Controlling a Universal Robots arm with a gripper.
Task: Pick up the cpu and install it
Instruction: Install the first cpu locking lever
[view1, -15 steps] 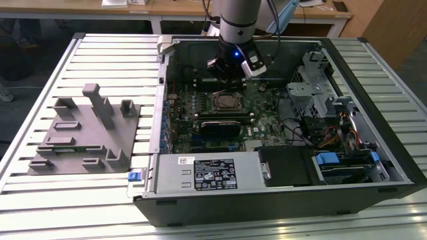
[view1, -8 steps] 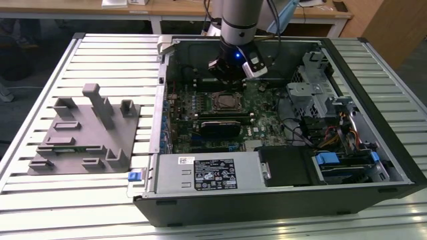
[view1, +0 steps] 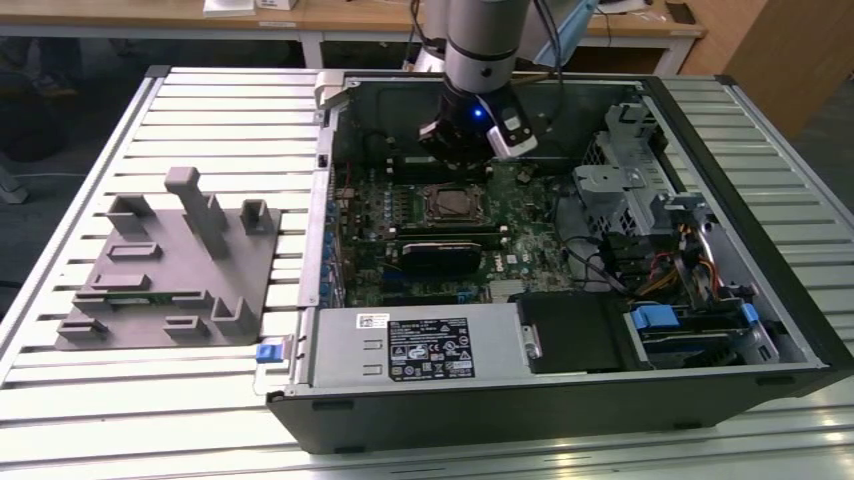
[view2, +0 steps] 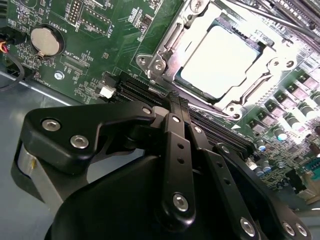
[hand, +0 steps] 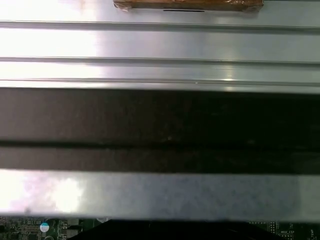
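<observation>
The cpu (view2: 220, 60), a flat square chip with a pale silver top, lies inside the metal-rimmed socket frame (view2: 165, 47) on the green motherboard. In the exterior view the cpu (view1: 454, 204) sits mid-board inside the open computer case (view1: 561, 400). My gripper (view1: 463, 165) hangs over the board just behind the socket, apart from the chip. In the second wrist view the black fingers (view2: 172, 120) of the gripper (view2: 176, 97) meet at their tips, shut with nothing between them, a short way off the socket's edge.
A grey plastic fixture (view1: 174, 265) with upright blocks stands on the slatted table at the exterior view's left. Inside the case are a power supply (view1: 420, 345), a drive cage (view1: 627, 185) and cables. A coin battery (view2: 45, 40) sits on the board. The case's wall (hand: 160, 125) is close to the wrist.
</observation>
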